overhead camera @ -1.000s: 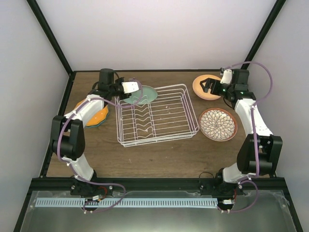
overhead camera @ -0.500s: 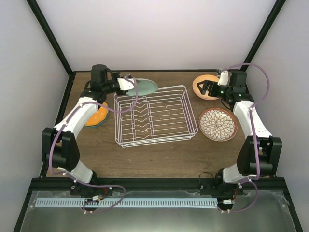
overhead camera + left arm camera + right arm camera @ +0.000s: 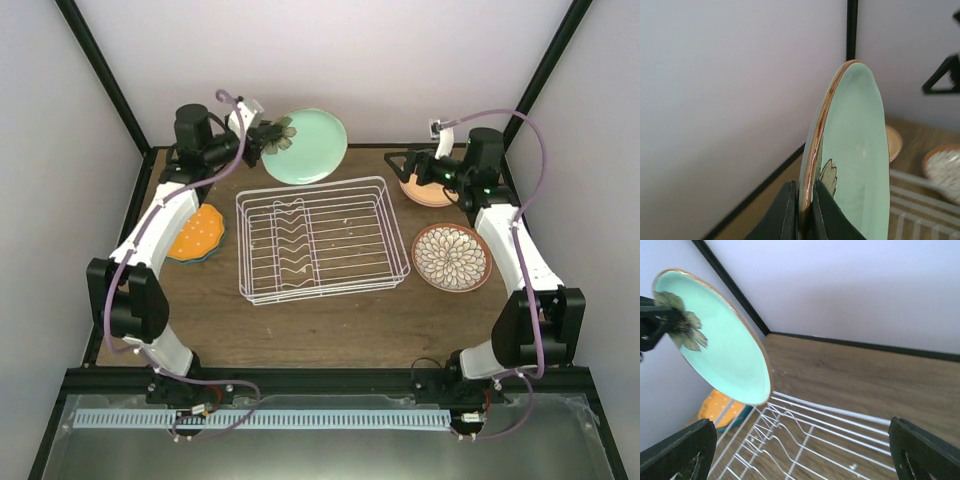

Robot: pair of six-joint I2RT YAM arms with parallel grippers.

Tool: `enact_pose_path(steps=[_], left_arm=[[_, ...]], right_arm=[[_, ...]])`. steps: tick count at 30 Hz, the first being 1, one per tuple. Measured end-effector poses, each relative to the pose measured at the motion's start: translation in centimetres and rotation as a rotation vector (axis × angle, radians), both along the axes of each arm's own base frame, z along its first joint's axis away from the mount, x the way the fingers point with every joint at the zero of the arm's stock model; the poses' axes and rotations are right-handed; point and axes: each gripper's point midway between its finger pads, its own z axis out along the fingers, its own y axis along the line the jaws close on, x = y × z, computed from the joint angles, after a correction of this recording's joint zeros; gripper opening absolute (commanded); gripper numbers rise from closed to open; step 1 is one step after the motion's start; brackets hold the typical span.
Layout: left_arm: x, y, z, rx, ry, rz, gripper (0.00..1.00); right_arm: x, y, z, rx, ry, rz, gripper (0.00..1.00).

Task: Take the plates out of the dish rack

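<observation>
Yellow-orange plate (image 3: 426,194) partly hidden behind right gripper (image 3: 394,164); teal plate (image 3: 200,259) a sliver under orange plate (image 3: 196,232). Left wrist: green plate (image 3: 855,160) cut off at 6 o'clock, floral plate (image 3: 946,169) at 4; blur at 2, probably that gripper.

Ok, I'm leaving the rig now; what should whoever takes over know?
Left gripper: shut on the green plate by its rim, raised near the rack's far left corner.
Right gripper: open, holding nothing, by the pale plate.
On the table: dotted orange plate left of the rack, floral plate right.
Done: rack looks empty.
Left: set the green plate down.
</observation>
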Motion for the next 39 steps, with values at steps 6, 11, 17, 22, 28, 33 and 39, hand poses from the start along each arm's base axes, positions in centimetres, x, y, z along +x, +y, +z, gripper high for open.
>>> enact_pose_path(steps=[6,11,17,22,28,33,39], left_arm=[[0.7,-1.5,0.0,-0.279,0.304,-0.077,0.04],[1.8,-2.5,-2.7,-0.410,0.536,-0.104,0.04],[2.8,-2.8,-4.0,-0.505,0.667,-0.100,0.04],[2.8,-3.1,-3.5,-0.539,0.685,-0.112,0.04],[2.4,-3.9,-2.7,-0.546,0.683,-0.143,0.04],[2.5,-4.1,-3.1,-0.537,0.679,-0.137,0.10],[2.9,-4.0,-2.5,-0.550,0.651,-0.132,0.62]], right_arm=[[0.2,2.0,2.9,0.060,-0.069,0.082,0.93],[0.6,3.5,2.5,0.121,-0.038,0.136,0.91],[0.8,5.5,1.7,0.156,0.004,0.192,0.87],[1.6,7.5,0.8,0.167,0.043,0.234,0.76],[2.8,9.7,-0.4,0.177,0.088,0.265,0.36],[2.9,10.7,-0.6,0.211,0.136,0.280,0.01],[3.1,10.7,-0.4,0.230,0.150,0.270,0.01]])
